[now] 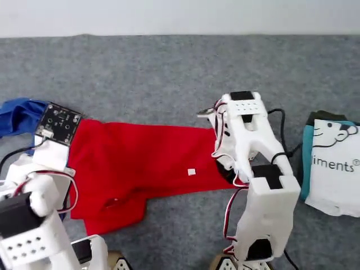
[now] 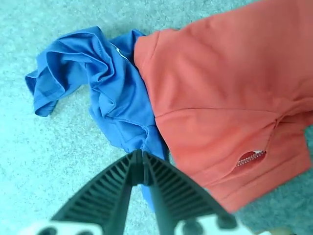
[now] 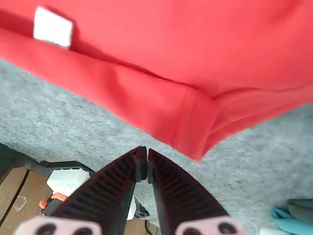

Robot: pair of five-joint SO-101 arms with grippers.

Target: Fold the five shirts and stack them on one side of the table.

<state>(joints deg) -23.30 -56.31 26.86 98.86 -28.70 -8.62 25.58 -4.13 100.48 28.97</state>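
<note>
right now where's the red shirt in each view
High view: red shirt spread flat mid-table.
Left wrist view: lying against the crumpled blue shirt.
Right wrist view: its hem and white tag, close up.
Shared landmark: the grey table cover under it.

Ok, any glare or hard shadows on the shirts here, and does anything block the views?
High view: even light, no glare on the red shirt, though both arms overlap its ends. Left wrist view: soft shading in the folds of the blue shirt; the shut left gripper crosses the foreground. Right wrist view: a soft shadow along the red shirt's folded edge, shut right gripper in front.
</note>
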